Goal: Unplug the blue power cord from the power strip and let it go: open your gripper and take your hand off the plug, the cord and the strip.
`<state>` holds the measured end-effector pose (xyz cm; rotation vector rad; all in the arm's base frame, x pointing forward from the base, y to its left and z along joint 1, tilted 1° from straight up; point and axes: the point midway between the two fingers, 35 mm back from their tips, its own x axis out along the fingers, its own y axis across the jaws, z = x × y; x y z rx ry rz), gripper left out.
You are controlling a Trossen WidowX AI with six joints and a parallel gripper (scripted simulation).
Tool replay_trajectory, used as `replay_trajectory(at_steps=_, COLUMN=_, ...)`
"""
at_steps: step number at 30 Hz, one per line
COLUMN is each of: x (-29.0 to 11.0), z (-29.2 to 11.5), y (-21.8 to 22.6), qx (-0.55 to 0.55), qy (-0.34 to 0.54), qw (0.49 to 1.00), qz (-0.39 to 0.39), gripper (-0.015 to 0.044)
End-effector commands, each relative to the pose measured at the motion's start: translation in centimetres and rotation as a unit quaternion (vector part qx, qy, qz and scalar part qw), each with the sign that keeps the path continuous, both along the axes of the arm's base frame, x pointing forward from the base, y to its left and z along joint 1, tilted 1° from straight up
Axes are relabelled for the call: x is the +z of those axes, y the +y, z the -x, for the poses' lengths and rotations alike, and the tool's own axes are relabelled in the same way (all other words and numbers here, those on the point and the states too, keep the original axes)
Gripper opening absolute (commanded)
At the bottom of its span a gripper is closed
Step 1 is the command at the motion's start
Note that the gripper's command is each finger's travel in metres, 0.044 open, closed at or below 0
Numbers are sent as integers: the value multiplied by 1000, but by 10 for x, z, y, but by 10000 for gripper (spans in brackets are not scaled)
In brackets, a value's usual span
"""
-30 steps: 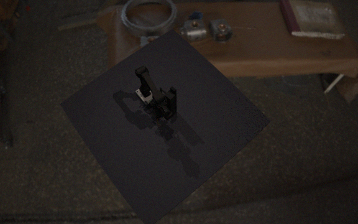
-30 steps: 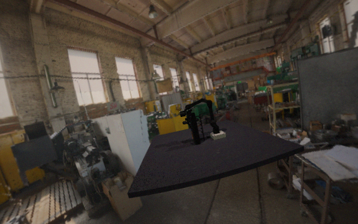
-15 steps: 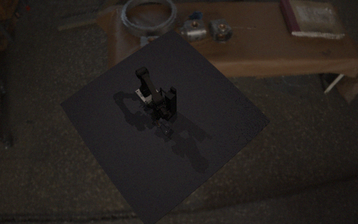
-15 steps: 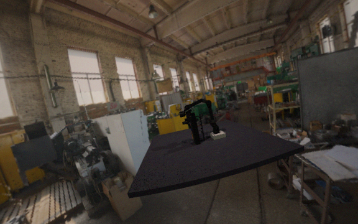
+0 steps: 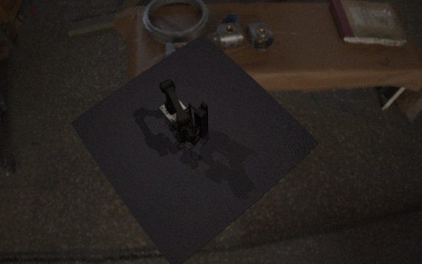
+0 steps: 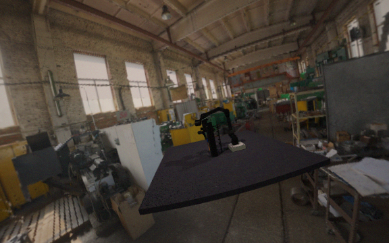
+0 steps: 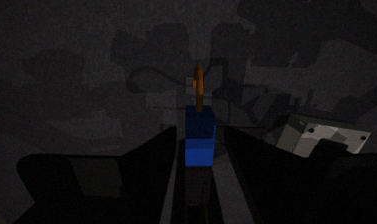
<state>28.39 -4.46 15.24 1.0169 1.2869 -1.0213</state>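
The blue plug (image 7: 199, 137), brass prong (image 7: 199, 89) pointing forward, is seen between the parted fingers of the gripper (image 7: 196, 150), gaps visible either side, with the white power strip (image 7: 323, 138) located apart, to the gripper's right.

A dim brick workshop hall with tall bright windows (image 6: 94, 82) along the left wall and a beamed ceiling (image 6: 215, 23) with a hanging lamp (image 6: 166, 13). A dark tabletop (image 6: 235, 172) stands over a speckled concrete floor (image 5: 343, 191); a wooden bench (image 5: 306, 55) sits beside it.
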Motion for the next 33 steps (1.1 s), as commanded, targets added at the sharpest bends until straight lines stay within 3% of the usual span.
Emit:
replay_trajectory(at_steps=1, x=0, z=0, y=0, qx=-2, qy=-1, qw=1000, qz=2, gripper=289)
replay_trajectory(at_steps=7, x=6, z=-7, y=-22, qx=-2, qy=-1, qw=1000, qz=3, gripper=440)
replay_trajectory(at_steps=12, x=14, z=-14, y=-58, qx=-2, qy=-1, qw=1000, qz=5, gripper=440)
replay_trajectory(at_steps=33, x=14, z=-14, y=-58, qx=-2, qy=-1, qw=1000, qz=5, gripper=440)
